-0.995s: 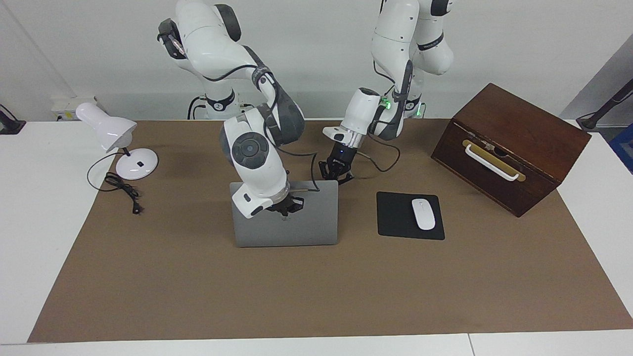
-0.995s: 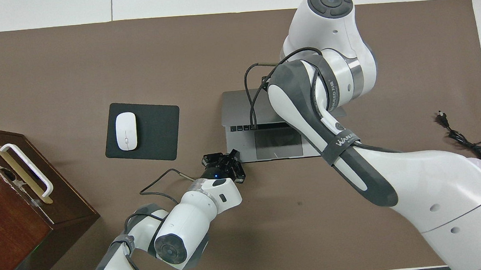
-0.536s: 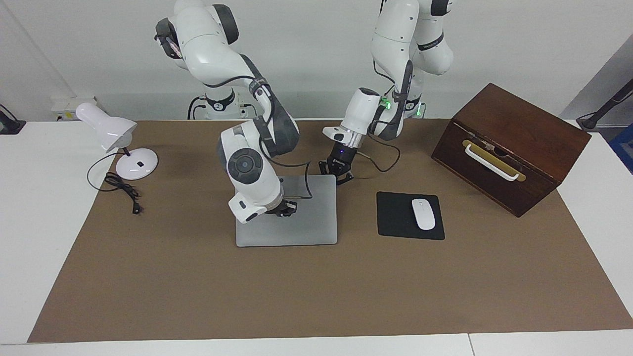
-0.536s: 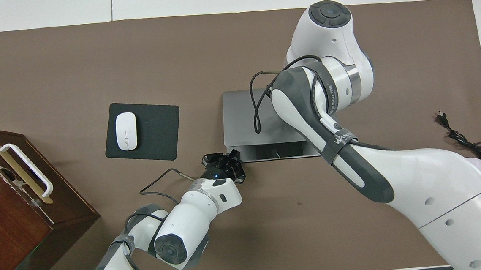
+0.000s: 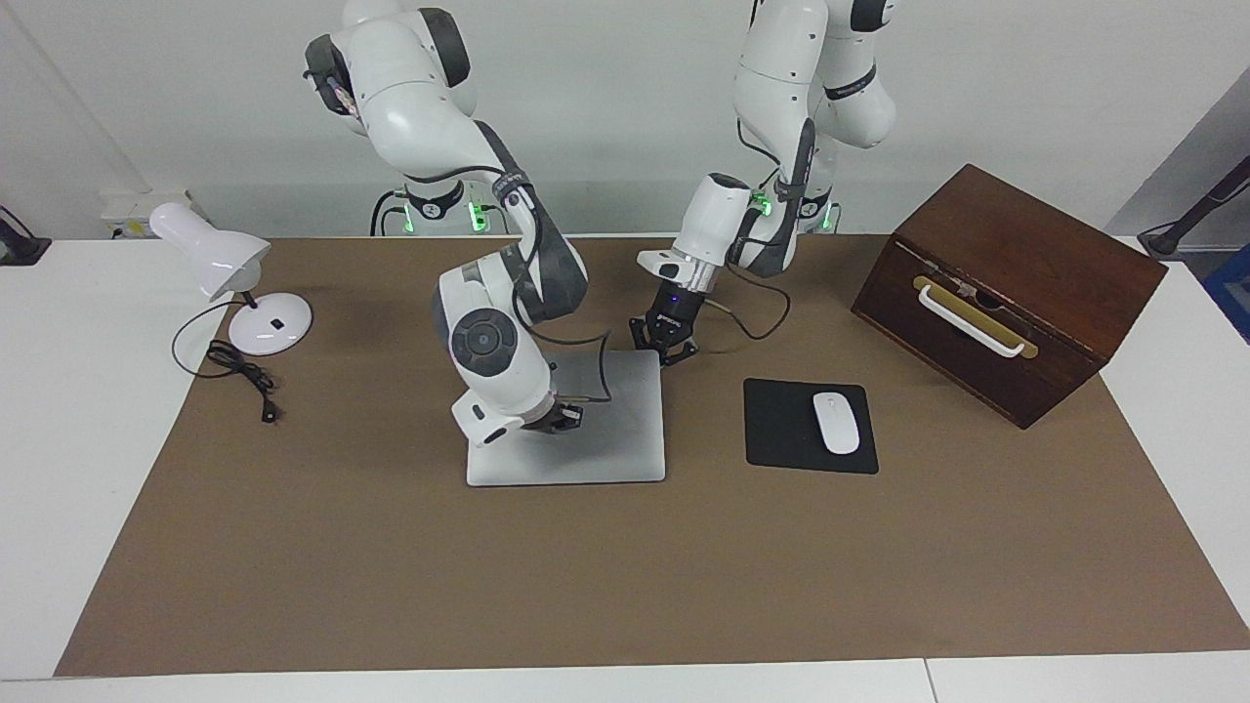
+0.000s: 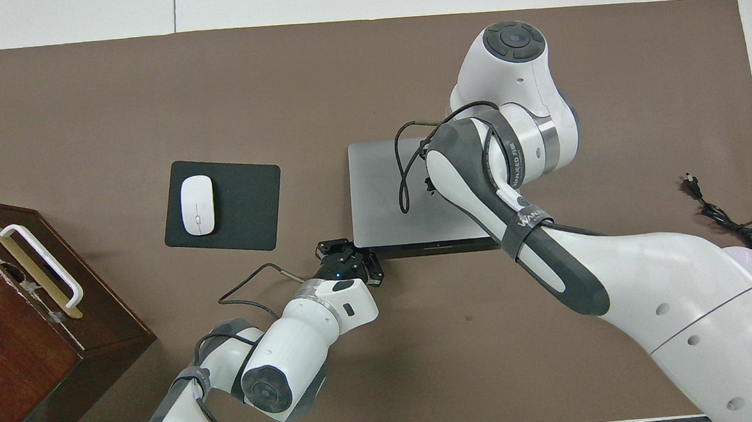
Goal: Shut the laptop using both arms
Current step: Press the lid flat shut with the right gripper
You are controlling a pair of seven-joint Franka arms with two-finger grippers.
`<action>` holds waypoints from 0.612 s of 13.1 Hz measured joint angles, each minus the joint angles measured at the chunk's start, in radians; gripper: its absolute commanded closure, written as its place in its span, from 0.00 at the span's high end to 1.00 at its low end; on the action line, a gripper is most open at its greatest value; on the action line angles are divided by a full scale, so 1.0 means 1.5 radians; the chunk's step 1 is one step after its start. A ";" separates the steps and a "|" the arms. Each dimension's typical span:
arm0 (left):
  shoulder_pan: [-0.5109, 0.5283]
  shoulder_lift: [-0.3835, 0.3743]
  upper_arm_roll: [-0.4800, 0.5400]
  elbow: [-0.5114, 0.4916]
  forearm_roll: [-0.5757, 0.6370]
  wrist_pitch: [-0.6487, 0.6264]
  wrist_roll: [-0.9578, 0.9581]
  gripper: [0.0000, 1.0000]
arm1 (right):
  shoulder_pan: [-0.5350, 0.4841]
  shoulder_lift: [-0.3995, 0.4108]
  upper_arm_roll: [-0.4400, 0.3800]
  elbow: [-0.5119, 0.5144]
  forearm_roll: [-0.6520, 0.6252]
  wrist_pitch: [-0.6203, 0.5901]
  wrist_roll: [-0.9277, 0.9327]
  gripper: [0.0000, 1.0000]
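Laptop (image 5: 586,430) lid lies nearly flat on its base, only a thin dark slit showing along the edge nearest the robots, so the closing looks almost done; what is left, I judge, is the last press and lifting off. Right gripper (image 5: 561,417), fingertips together and holding nothing, sits on the lid's middle. Left gripper (image 5: 665,344), likewise shut and empty, is at the laptop's corner nearest the robots, toward the mouse pad (image 5: 781,430). That mouse pad, carrying the white mouse (image 5: 836,422), lies just beside the laptop.

Right claw (image 5: 562,418) on nearly shut laptop (image 5: 605,454)
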 measured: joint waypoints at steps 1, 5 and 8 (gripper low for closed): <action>0.000 0.000 0.000 0.000 0.000 0.000 0.000 0.00 | 0.000 -0.001 0.000 -0.002 0.000 0.002 0.000 0.00; 0.000 0.000 0.000 0.000 0.000 0.000 0.000 0.00 | 0.000 -0.003 0.000 -0.007 0.000 0.005 0.000 0.00; 0.000 0.000 0.000 0.000 0.000 0.000 0.000 0.00 | 0.000 -0.003 0.000 -0.012 0.000 0.009 0.000 0.00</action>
